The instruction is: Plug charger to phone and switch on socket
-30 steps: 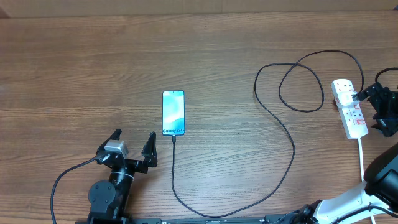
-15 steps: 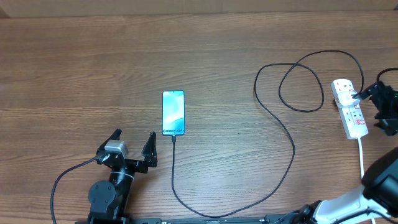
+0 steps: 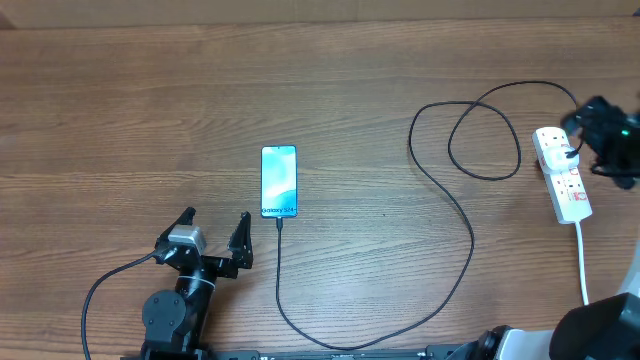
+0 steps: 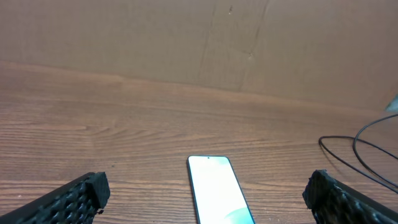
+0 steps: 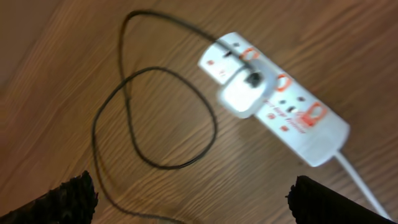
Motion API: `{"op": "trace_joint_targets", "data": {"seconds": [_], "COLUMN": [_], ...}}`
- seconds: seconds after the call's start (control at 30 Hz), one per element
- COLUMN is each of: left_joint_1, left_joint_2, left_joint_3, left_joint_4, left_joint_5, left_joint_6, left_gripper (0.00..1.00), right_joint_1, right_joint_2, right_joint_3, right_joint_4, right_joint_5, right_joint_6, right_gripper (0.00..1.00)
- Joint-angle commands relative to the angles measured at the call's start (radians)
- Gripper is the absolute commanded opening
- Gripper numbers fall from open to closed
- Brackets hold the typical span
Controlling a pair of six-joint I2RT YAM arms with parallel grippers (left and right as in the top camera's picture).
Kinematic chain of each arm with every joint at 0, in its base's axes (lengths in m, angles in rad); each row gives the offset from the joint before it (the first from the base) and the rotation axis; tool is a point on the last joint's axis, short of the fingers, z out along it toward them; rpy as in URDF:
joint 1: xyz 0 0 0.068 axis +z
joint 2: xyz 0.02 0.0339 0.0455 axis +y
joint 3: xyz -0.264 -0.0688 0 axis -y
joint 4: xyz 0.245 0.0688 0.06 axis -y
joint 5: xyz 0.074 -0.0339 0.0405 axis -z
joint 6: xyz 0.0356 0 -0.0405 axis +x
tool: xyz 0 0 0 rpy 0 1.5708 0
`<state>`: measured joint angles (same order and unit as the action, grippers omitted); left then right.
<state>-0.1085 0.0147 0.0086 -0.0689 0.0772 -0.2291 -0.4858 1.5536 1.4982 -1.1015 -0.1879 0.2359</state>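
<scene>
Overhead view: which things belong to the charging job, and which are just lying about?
Job:
- phone
- black charger cable
- white power strip
- the strip's white cord

Just there:
- wooden table

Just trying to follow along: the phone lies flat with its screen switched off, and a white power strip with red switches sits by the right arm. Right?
Not quite. The phone lies flat, but its screen is lit bright blue-teal, as the overhead view shows. The white power strip with red switches does sit by the right arm.
</scene>
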Motion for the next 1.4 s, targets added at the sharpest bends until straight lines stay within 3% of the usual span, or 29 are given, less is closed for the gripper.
{"op": "trace_joint_targets", "data": {"seconds": [0.0,0.5,0.73,0.9,1.13,1.37], "left_joint_1": [0.010,0.010,0.010,0.010,0.010,0.010], "left_joint_2": [-0.011,-0.011,-0.011,-0.011,-0.011,-0.011], "left_joint_3": [-0.004,-0.004,-0.004,-0.004,-0.004,-0.004], "left_joint_4": [-0.003,-0.003,-0.003,-0.003,-0.003,-0.003], "left_joint_5": [-0.010,-0.010,-0.010,-0.010,-0.010,-0.010], "left_joint_6": [0.027,0.027,0.027,0.027,0.027,0.027], "left_gripper": [1.00,0.99,1.00,1.00,1.00,1.00], "right_joint_1": [0.092,0.494,0.536,0.537,0.537,0.537], "right_joint_2": [-0.020,-0.048,-0.076,-0.081,-0.092,-0.119], "right_joint_3": [0.000,0.000,0.000,-0.014,-0.209,-0.530], "right_joint_4": [0.000,0.000,0.010,-0.017,0.070,0.406], "right_joint_5": [-0.008,-0.008,-0.008,0.022,0.021,-0.010], "right_joint_6": [0.002,0.002,0.002,-0.109,-0.241,-0.241], "right_gripper": [1.00,1.00,1.00,1.00,1.00,1.00]}}
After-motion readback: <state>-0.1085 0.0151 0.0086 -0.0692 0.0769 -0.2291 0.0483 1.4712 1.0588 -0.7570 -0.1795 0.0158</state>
